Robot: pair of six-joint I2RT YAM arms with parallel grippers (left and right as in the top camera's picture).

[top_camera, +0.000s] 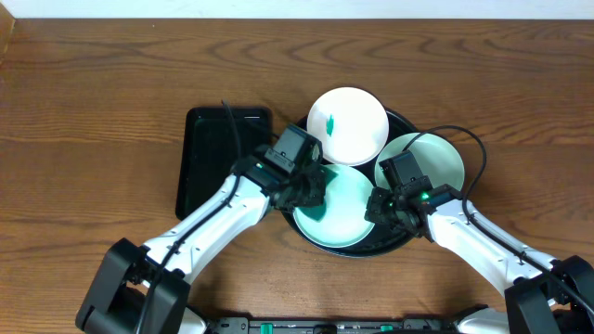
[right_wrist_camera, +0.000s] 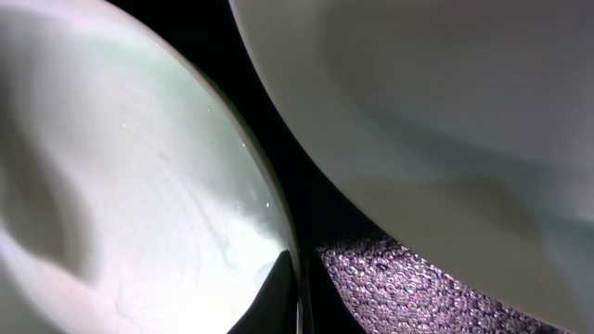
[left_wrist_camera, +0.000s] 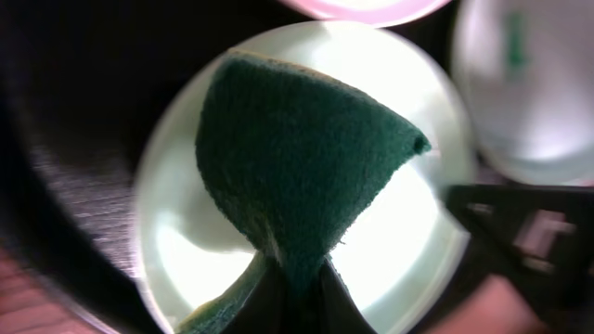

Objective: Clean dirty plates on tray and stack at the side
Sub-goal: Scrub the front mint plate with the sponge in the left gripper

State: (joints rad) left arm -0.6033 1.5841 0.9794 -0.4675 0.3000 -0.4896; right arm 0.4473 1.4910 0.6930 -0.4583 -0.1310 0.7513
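The round black tray [top_camera: 357, 252] holds three dirty plates. The back plate [top_camera: 348, 125] is white with a green smear. The right plate [top_camera: 432, 160] and front plate [top_camera: 345, 218] are pale mint. My left gripper [top_camera: 309, 190] hovers over the front plate's left part, shut on a dark green sponge [left_wrist_camera: 297, 158] that fans out above that plate [left_wrist_camera: 408, 250]. My right gripper [top_camera: 380, 209] is shut on the front plate's right rim [right_wrist_camera: 278, 223], one finger inside and one outside. A neighbouring plate [left_wrist_camera: 529, 83] shows a green smear.
A smaller rectangular black tray [top_camera: 218, 158] lies just left of the round tray, under the left arm. Bare wooden table [top_camera: 93, 139] surrounds both. In the right wrist view the right plate [right_wrist_camera: 445, 111] sits close beside the pinched rim, over textured tray floor [right_wrist_camera: 399, 288].
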